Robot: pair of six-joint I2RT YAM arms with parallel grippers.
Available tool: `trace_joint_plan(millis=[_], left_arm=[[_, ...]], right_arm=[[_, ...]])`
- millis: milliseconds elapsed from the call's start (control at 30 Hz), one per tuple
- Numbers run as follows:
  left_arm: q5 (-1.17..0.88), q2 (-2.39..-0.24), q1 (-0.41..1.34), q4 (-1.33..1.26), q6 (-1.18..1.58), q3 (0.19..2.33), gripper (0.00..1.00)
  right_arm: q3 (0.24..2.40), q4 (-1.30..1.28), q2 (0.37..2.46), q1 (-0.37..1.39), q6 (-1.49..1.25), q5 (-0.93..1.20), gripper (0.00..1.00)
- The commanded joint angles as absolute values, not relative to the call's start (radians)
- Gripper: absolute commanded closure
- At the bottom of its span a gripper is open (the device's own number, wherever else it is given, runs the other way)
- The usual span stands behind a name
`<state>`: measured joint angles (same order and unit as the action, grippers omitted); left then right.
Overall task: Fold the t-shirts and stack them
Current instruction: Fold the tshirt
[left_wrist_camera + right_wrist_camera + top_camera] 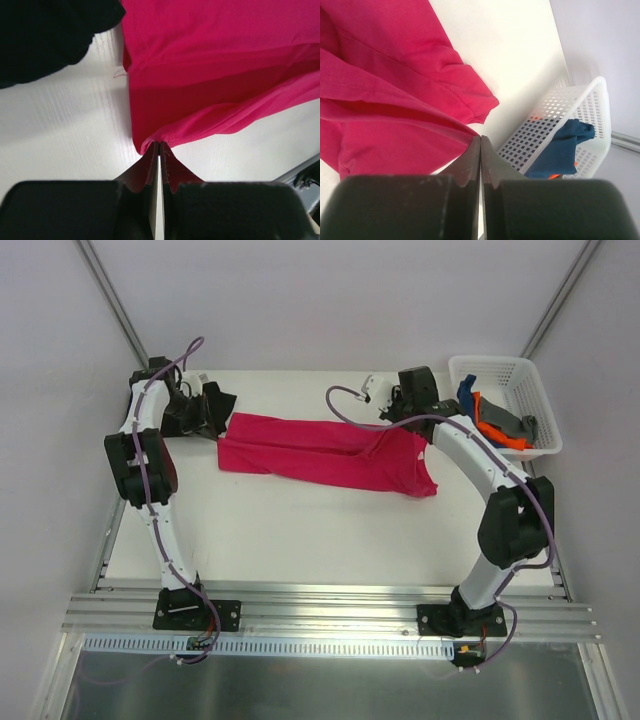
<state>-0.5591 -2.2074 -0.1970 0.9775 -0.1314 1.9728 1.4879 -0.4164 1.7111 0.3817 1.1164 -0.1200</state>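
A crimson-pink t-shirt (320,455) lies stretched sideways across the white table (300,530). My left gripper (222,423) is shut on its left edge; in the left wrist view the cloth (215,75) bunches right at the closed fingertips of the left gripper (159,144). My right gripper (388,430) is shut on a raised fold near the shirt's right end, where the pink cloth (390,100) runs into the closed tips of the right gripper (480,138). A black t-shirt (188,412) lies crumpled at the far left, partly under the left arm, and the same black t-shirt (45,35) shows in the left wrist view.
A white lattice basket (530,380) stands at the back right with blue (467,392), orange (495,428) and grey (520,425) shirts inside. The right wrist view shows that basket (555,120) and the blue cloth (565,145) just past the shirt's edge.
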Motion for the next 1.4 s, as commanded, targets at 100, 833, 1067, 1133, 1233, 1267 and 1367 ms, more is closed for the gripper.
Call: trace_joint_plan(millis=[100, 833, 1067, 1133, 1233, 1267, 1367], left_arm=[[-0.500, -2.229, -0.184, 0.994, -0.176, 2.065, 1.00], [-0.462, -2.339, -0.130, 0.968, -0.175, 2.167, 1.00], [-0.459, -2.335, -0.109, 0.957, -0.178, 2.184, 1.00], [-0.451, -2.341, -0.104, 0.954, -0.178, 2.184, 0.98], [-0.427, -2.347, -0.097, 0.948, -0.164, 2.187, 0.66], [-0.417, -2.347, -0.094, 0.943, -0.163, 2.186, 0.56], [-0.367, -2.336, -0.092, 0.940, -0.146, 2.178, 0.26]], right_arm=[[1.546, -0.387, 1.743, 0.370, 1.127, -0.138, 0.99], [1.563, -0.347, 1.845, 0.322, 1.164, -0.198, 0.99], [1.577, -0.341, 1.858, 0.313, 1.167, -0.202, 0.99], [1.578, -0.341, 1.862, 0.310, 1.167, -0.202, 0.99], [1.571, -0.342, 1.867, 0.310, 1.167, -0.202, 0.99], [1.569, -0.341, 1.871, 0.311, 1.167, -0.199, 0.99], [1.563, -0.341, 1.887, 0.310, 1.169, -0.204, 0.99]])
